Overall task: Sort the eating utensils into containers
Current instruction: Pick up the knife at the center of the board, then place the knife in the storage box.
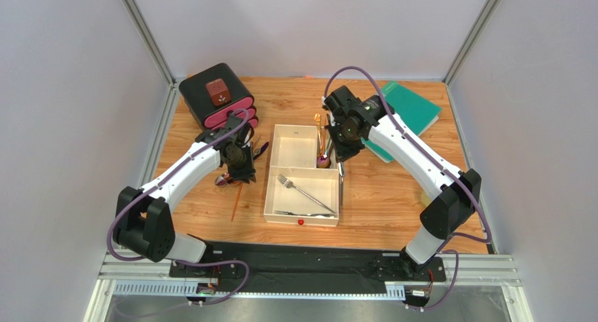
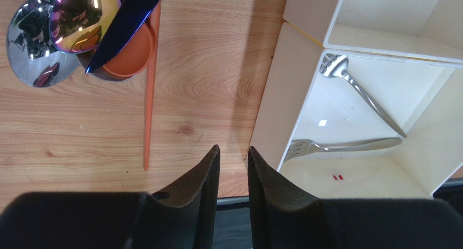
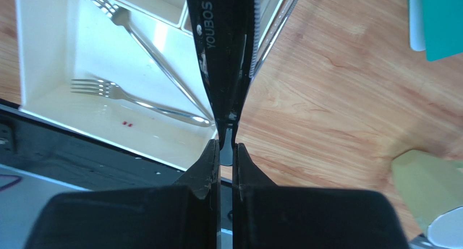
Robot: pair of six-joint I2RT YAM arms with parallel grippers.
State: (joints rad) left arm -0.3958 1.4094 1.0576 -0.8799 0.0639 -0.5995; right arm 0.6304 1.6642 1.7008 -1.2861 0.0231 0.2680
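The cream tray lies mid-table. Two silver forks lie in its large near compartment and also show in the left wrist view and the right wrist view. Gold and copper utensils stand in the small far-right compartment. My right gripper is shut on a black knife, held above the tray's right wall. My left gripper is open and empty, left of the tray. Beside it lie a silver spoon, an iridescent spoon, a blue-purple knife, an orange spoon and an orange chopstick.
A black box with pink drawers stands at the far left. A teal book lies at the far right. A pale yellow cup shows at the right wrist view's corner. A silver utensil lies along the tray's right wall.
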